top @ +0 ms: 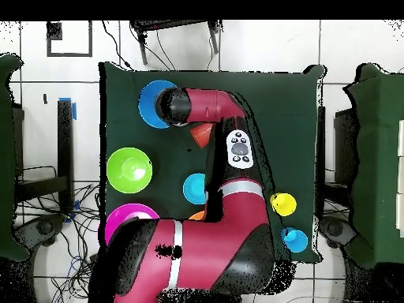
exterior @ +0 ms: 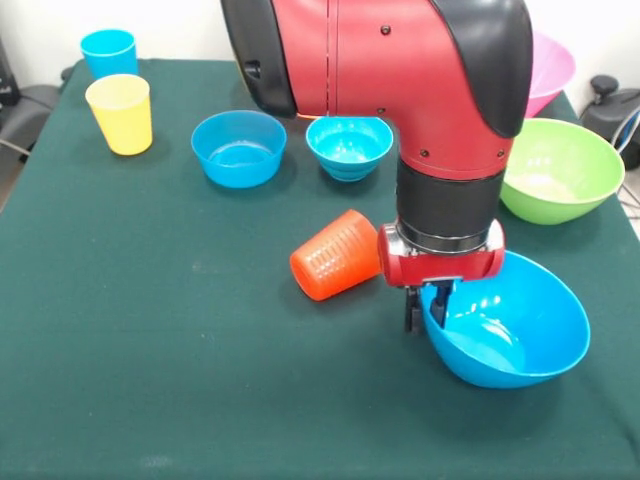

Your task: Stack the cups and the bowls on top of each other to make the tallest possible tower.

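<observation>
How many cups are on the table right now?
3: sky blue cup and yellow cup upright at one corner, orange-red cup on its side beside the gripper.

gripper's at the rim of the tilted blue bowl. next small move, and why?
Probably drag the bowl left a little. The gripper looks closed on the left rim of the blue bowl, which sits tilted on the table. Dragging it brings it toward the middle of the table.
</observation>
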Robot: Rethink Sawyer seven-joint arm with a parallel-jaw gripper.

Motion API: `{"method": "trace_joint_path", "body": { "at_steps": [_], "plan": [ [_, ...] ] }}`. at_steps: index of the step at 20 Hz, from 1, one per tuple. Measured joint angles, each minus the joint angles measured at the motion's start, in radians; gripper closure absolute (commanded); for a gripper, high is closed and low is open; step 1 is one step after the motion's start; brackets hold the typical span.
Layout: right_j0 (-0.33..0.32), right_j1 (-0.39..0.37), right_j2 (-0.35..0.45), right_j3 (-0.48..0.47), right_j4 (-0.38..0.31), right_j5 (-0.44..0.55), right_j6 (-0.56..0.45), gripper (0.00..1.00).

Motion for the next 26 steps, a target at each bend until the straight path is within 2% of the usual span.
{"method": "trace_joint_path", "body": {
  "at_steps": [14, 20, 21, 26],
  "plan": [
    [-0.021, 0.000, 0.005, 0.000, 0.005, 0.000, 0.000, 1.00],
    [-0.111, 0.016, 0.054, -0.017, 0.005, 0.001, 0.000, 1.00],
    [-0.146, 0.034, 0.073, -0.039, 0.005, 0.008, 0.000, 1.00],
    [-0.231, 0.087, 0.135, -0.122, 0.005, 0.075, -0.012, 1.00]
  ]
}}
